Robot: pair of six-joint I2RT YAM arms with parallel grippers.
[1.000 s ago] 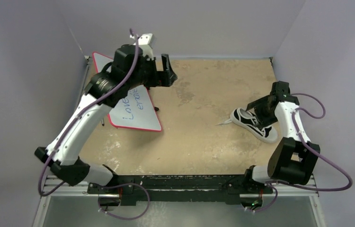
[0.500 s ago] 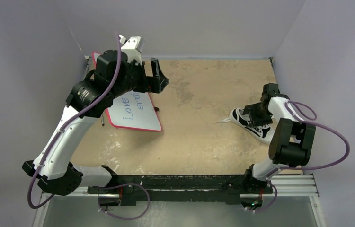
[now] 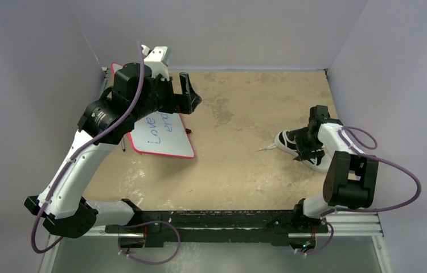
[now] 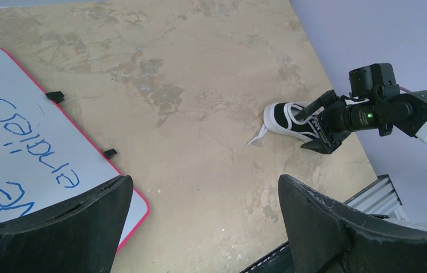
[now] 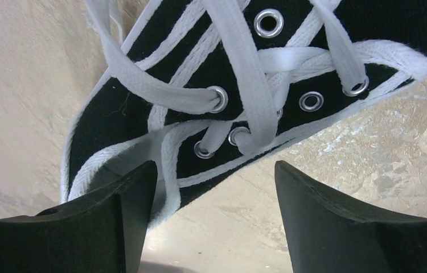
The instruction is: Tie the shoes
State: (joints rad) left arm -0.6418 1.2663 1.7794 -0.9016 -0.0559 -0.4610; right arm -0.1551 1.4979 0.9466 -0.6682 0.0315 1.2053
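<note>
Hovering my right end effector (image 5: 212,173), released, just over the shoe (image 5: 120,114), I found its length slanting across my jaw gap, left arm (image 3: 83,156) well apart

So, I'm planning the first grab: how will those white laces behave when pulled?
The laces look flat and woven, so they are probably floppy, draping rather than holding shape. They thread through metal eyelets, so a pull may tug the sneaker, which looks small and light and could slide on the table.
</note>
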